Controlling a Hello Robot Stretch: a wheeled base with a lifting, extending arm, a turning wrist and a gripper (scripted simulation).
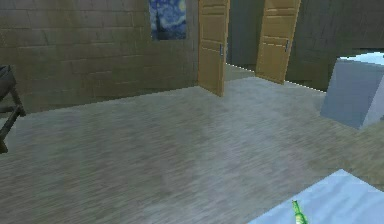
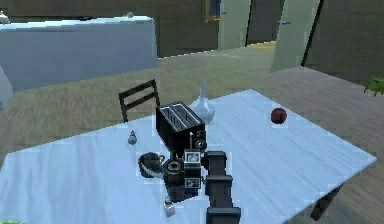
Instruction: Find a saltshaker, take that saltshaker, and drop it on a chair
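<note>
Arm bar [image 2: 222, 198] lies over the table [image 2: 300, 160], with the gripper [image 2: 152, 165] near a black toaster [image 2: 180, 122]. Whether the gripper holds anything cannot be told.

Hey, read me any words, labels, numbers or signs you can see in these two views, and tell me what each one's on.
No text can be read anywhere.
White squares on the arm: black marks in a pattern, not letters or numbers.
Painting on the wall: no words.
Toaster on the table: no label to make out.
Green bottle: too small to tell whether it carries a label.
</note>
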